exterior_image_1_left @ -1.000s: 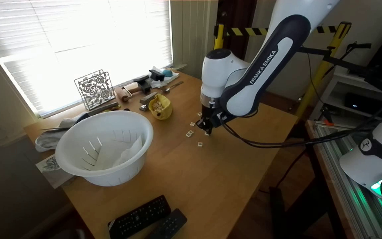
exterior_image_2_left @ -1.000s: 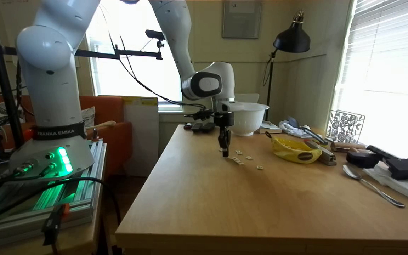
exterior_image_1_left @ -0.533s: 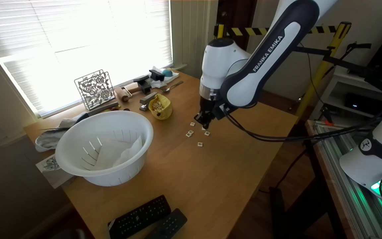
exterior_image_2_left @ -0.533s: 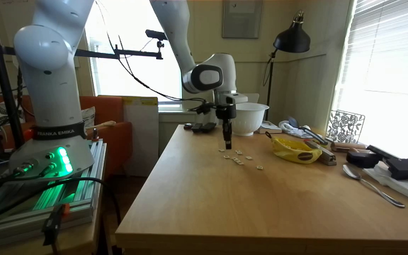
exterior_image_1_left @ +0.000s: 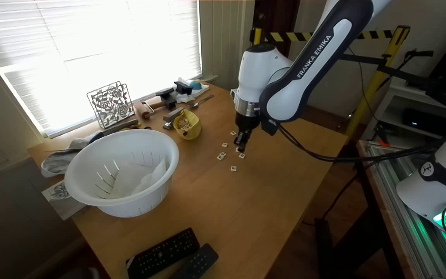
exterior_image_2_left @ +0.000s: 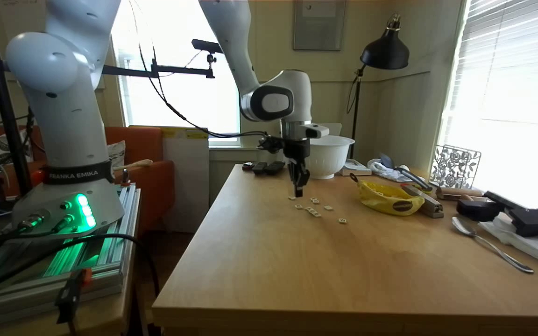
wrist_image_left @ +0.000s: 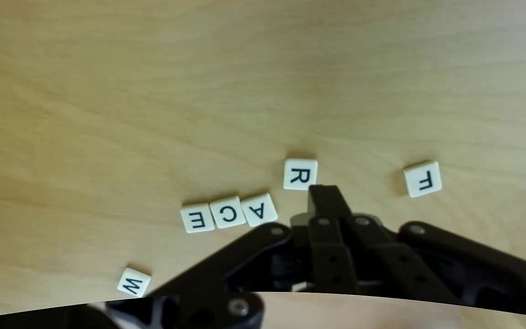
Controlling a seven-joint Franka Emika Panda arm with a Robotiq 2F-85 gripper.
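My gripper (wrist_image_left: 329,196) points down with its black fingertips together and nothing visible between them. It is a little above the wooden table among small white letter tiles. In the wrist view the fingertips overlap the lower right corner of the R tile (wrist_image_left: 300,176). The A tile (wrist_image_left: 259,209), C tile (wrist_image_left: 228,212) and E tile (wrist_image_left: 197,218) lie in a touching row to the left. The F tile (wrist_image_left: 423,178) lies apart on the right. A W or M tile (wrist_image_left: 134,282) lies at lower left. The gripper shows in both exterior views (exterior_image_1_left: 241,147) (exterior_image_2_left: 299,190).
A white bowl (exterior_image_1_left: 141,203) stands on the table (exterior_image_1_left: 207,217). A yellow banana-shaped pouch (exterior_image_1_left: 192,131) holding tiles lies near the gripper; it also shows in an exterior view (exterior_image_2_left: 383,200). Two black remotes (exterior_image_1_left: 165,252), a spoon (exterior_image_2_left: 488,247) and a metal rack (exterior_image_1_left: 111,104) lie near the edges.
My gripper has lifted from the tiles and shifted slightly, uncovering a tile beneath it. In the last half second the wrist has turned about its upright axis. The tiles visible throughout have not moved.
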